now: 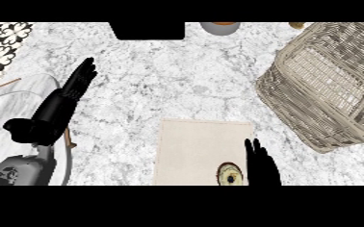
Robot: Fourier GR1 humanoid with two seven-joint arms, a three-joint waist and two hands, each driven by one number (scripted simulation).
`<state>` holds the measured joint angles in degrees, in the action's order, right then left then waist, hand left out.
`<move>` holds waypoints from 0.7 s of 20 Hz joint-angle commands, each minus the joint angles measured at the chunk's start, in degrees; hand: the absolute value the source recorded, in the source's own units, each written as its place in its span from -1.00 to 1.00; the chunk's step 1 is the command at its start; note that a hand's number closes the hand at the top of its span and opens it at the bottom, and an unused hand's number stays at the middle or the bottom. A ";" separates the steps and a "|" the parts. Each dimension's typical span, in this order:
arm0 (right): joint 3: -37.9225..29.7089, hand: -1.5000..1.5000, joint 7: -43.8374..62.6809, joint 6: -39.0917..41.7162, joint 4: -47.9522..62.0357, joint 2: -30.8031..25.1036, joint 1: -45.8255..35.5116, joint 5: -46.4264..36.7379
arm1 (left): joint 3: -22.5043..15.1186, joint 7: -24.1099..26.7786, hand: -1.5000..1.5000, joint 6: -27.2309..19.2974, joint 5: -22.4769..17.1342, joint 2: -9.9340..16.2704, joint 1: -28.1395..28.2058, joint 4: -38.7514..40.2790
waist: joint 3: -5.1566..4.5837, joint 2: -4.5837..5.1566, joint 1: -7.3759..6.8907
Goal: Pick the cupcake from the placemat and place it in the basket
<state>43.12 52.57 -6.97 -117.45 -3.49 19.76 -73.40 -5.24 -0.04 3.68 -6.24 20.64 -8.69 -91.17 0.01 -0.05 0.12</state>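
Near the lower edge of the head view, the cupcake [230, 177] sits on the beige placemat [202, 149], close to the mat's right-hand side. It appears as a small round item with a dark brown outer ring and a pale yellowish top carrying a dark spot; its lower part is cut off by the edge of the view. Right hand [262, 166] stands just beside the cupcake on its right, fingers straight and pointing up the view, holding nothing; whether it touches the cupcake cannot be told. Left hand [60, 103] shows at the left, fingers extended and relaxed, holding nothing, above a pale grey rounded object [28, 89] that is only partly visible and hard to identify. Basket [320, 84], woven and light tan, lies at the upper right, well apart from the cupcake, with its far side cut off by the right edge. Along the top edge, a black rectangular item [148, 30] and a grey round container [219, 27] are truncated. All items rest on a marble counter [177, 77].
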 commanded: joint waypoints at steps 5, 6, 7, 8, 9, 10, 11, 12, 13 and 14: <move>5.31 -1.00 4.18 -1.20 0.85 -0.25 1.70 -3.67 | 2.08 0.21 0.00 2.04 2.07 -2.32 0.71 0.67 | -0.02 -0.02 0.07; 1.76 -1.00 3.26 -0.30 0.72 -1.17 0.56 -1.30 | -0.55 0.95 0.00 1.03 4.29 -3.62 4.59 -2.85 | -0.01 -0.03 -0.10; 3.91 -1.00 5.68 1.33 1.84 1.80 -1.07 -3.99 | 1.85 -0.09 0.00 1.47 4.10 -2.95 -2.05 1.74 | -0.02 0.02 0.12; -0.67 -1.00 3.82 2.46 2.05 0.28 -2.51 0.20 | 2.00 1.26 0.00 3.55 2.84 -2.34 2.89 -1.39 | -0.01 0.02 -0.14; 4.22 -1.00 2.69 -4.73 5.23 -2.00 3.18 -3.19 | 2.38 -1.49 0.00 2.56 2.72 -2.99 -2.32 1.16 | 0.00 -0.01 0.25; 3.54 -1.00 5.79 0.54 3.00 0.94 -0.17 -3.22 | 3.80 -0.43 0.00 3.09 2.77 -3.01 -2.97 3.03 | -0.02 0.03 0.14; -0.71 -1.00 2.59 -0.95 6.06 -1.07 -0.87 0.78 | 2.26 -0.60 0.00 3.41 3.20 -3.31 1.11 -1.03 | 0.00 0.02 -0.10; 1.15 -1.00 5.34 3.75 4.34 1.37 -3.01 -1.77 | -1.07 -4.76 0.00 -0.46 6.45 -5.86 1.15 -5.35 | 0.00 -0.02 -0.18; -0.26 -1.00 4.41 0.56 9.05 2.97 -4.94 -1.30 | 2.37 -0.90 0.00 3.09 3.91 -4.72 -1.03 0.53 | -0.01 0.05 -0.04; -2.20 -1.00 2.88 2.77 4.35 -0.86 -3.55 2.00 | 3.41 -1.07 0.00 3.47 4.26 -3.69 1.26 -1.94 | -0.01 0.02 -0.10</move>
<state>43.40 55.27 -6.22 -113.14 -3.58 17.91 -74.00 -3.30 -1.16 6.04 -2.45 16.92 -8.52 -92.04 0.01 -0.03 0.08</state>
